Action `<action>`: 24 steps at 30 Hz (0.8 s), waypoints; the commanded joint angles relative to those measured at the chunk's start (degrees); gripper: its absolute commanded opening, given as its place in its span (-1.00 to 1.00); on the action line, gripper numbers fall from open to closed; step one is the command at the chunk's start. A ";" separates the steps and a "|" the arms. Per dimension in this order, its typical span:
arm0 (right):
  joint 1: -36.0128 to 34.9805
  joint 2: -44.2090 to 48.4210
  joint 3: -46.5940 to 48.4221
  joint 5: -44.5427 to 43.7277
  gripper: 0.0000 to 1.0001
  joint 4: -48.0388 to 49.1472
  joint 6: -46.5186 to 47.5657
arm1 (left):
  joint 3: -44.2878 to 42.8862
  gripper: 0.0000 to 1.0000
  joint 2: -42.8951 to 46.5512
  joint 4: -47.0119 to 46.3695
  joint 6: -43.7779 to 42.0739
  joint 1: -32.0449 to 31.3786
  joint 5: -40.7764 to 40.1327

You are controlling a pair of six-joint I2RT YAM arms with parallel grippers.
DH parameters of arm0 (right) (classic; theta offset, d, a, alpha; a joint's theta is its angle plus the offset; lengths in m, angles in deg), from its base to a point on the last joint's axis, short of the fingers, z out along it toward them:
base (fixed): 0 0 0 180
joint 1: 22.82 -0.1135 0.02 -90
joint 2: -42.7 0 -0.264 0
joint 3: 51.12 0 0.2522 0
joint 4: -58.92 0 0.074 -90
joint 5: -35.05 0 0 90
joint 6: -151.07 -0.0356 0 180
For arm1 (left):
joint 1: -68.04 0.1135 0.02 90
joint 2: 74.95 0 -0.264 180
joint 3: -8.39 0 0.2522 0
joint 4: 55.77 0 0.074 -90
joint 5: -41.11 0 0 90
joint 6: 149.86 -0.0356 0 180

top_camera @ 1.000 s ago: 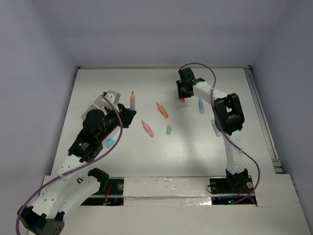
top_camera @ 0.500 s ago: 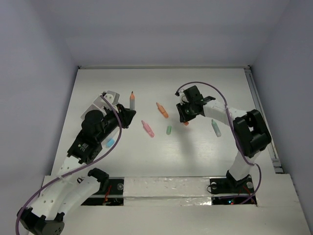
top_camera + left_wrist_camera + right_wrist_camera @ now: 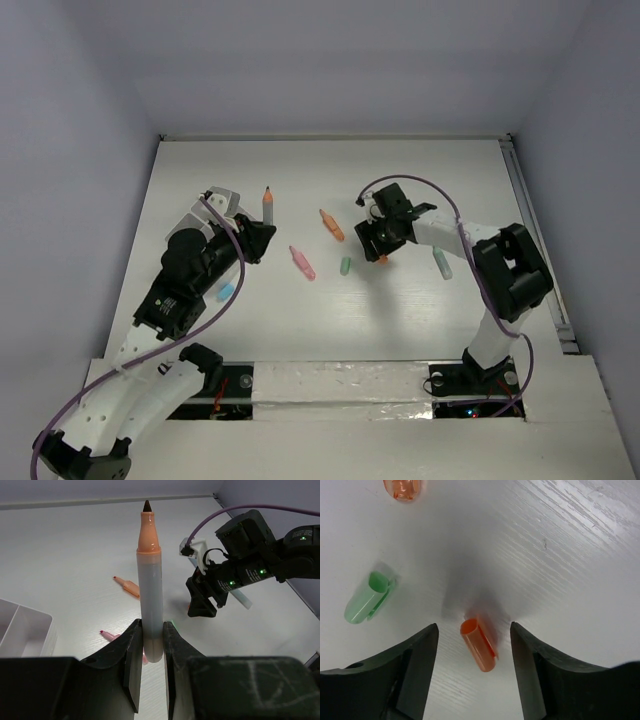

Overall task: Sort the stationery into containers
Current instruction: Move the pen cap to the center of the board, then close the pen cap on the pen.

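My left gripper (image 3: pixel 254 238) is shut on an uncapped marker (image 3: pixel 149 580) with a grey barrel and an orange tip section, held upright; it also shows in the top view (image 3: pixel 267 205). My right gripper (image 3: pixel 375 245) is open just above the table, its fingers either side of a loose orange cap (image 3: pixel 479 645), not touching it. A green cap (image 3: pixel 367 600) lies to its left. A pink marker (image 3: pixel 301 262), an orange marker (image 3: pixel 331 224) and a light blue marker (image 3: pixel 441 262) lie on the table. The white containers (image 3: pixel 20 625) stand at the left, partly hidden by my left arm (image 3: pixel 222 198).
A small light blue item (image 3: pixel 226 291) lies beside my left arm. Another orange piece (image 3: pixel 403 487) shows at the top of the right wrist view. Grey walls close the table at the left, back and right.
My right gripper has swung from the far side toward the table's middle, bringing the orange cap along; its jaws now stand open round the cap. My left gripper still holds the marker.
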 commanded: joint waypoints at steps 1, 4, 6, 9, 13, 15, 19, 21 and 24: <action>-0.89 1.42 0.44 -2.10 0.33 0.70 0.42 | -1.11 -1.00 1.02 -1.90 -0.33 -0.33 0.78; -1.94 4.06 1.06 -4.39 0.48 -0.53 -0.54 | -1.11 -1.00 1.29 -1.81 -0.33 -0.33 0.78; -3.26 7.03 0.88 -6.32 0.53 -1.23 -1.77 | -1.11 -1.00 1.38 -1.81 -0.33 -0.33 0.78; -6.07 10.38 -0.17 -9.84 0.56 -1.59 -6.60 | -1.11 -1.00 1.38 -1.81 -0.25 -0.33 0.70; -7.13 16.00 -5.86 -7.21 0.57 0.51 -18.87 | -1.20 -1.00 1.20 -1.72 -0.25 -0.33 0.70; -7.13 17.59 -9.03 -2.57 0.56 3.83 -22.77 | -1.20 -1.00 1.29 -1.72 -0.33 -0.33 0.61; -7.13 19.18 -15.28 5.36 0.54 8.16 -28.32 | -1.20 -1.00 1.11 -1.64 -0.42 -0.33 0.61; -7.13 18.57 -16.87 5.36 0.54 8.08 -29.37 | -1.29 -1.00 1.03 -1.81 -0.60 -0.33 1.48; -7.13 17.51 -18.19 4.75 0.61 8.25 -30.16 | -1.20 -1.00 1.11 -2.51 -0.86 -0.33 3.15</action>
